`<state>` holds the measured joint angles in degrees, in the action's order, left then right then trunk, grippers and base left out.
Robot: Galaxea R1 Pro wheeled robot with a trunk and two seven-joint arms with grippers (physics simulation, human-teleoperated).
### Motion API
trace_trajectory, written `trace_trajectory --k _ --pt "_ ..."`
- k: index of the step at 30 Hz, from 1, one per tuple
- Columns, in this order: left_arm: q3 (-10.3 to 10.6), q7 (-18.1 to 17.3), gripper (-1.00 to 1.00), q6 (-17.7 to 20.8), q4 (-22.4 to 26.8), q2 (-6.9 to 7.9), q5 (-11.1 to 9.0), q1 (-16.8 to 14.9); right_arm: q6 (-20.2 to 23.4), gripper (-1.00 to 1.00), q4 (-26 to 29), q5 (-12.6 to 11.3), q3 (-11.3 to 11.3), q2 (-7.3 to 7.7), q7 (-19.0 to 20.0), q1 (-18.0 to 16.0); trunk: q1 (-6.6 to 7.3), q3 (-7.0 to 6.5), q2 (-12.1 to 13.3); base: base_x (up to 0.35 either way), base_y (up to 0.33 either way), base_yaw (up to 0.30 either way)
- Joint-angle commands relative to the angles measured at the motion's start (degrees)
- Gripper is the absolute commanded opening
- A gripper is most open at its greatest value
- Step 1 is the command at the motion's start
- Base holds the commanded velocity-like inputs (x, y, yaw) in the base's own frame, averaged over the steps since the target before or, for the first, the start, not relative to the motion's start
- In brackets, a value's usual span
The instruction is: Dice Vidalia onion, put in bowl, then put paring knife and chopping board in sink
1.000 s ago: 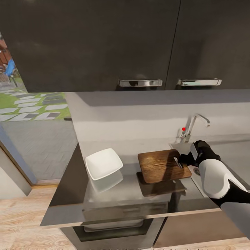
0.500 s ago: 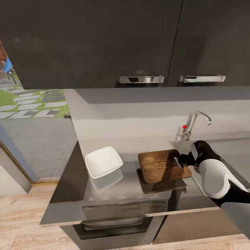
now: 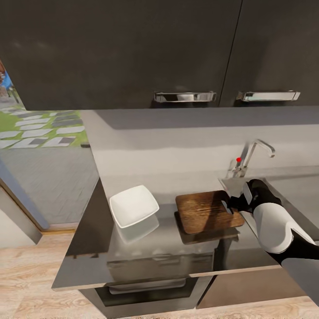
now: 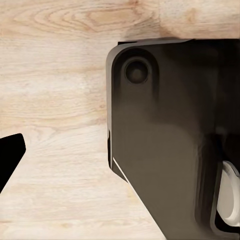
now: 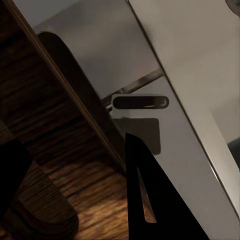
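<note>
Fingers of right gripper (image 3: pixel 235 204) closed on right edge of chopping board (image 3: pixel 206 212), centre-right of head view. Arm unchanged since a second ago; arm and board shift with camera. No onion visible on board; dicing stage unclear. Bowl (image 3: pixel 133 205) empty, left of board. Sink (image 3: pixel 230 184) behind gripper. Left fingers: open, empty.

A dark brown wood grain is shown on the chopping board (image 3: pixel 207 212), right of centre, its surface looking matt. The countertop (image 3: pixel 146 248) beneath is seen as a glossy dark grey slab in which the board and the smooth white bowl (image 3: pixel 133 205) are mirrored. Bright polished metal is seen on the tap (image 3: pixel 252 155) at the right and on the cabinet handles (image 3: pixel 184 96) above. Pale wood planking is shown on the floor (image 3: pixel 31 270), lower left.
</note>
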<state>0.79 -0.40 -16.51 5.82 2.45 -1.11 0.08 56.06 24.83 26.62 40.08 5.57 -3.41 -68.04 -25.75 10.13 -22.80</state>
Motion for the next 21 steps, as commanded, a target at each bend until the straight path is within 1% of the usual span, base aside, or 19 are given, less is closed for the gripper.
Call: trace_trajectory --k 1,21 --pt "0.09 -0.04 1.0 -0.1 0.07 0.01 -0.12 0.01 0.1 -1.0 0.03 -0.34 0.32 -0.03 -0.37 -0.08 -0.03 0.2 -0.12 0.003 0.003 0.0" --pt "0.09 -0.04 1.0 -0.1 0.07 0.01 -0.12 0.01 0.1 -1.0 0.1 -0.26 0.34 0.23 -0.41 -0.08 -0.03 2.02 -0.12 0.0 0.0 0.0"
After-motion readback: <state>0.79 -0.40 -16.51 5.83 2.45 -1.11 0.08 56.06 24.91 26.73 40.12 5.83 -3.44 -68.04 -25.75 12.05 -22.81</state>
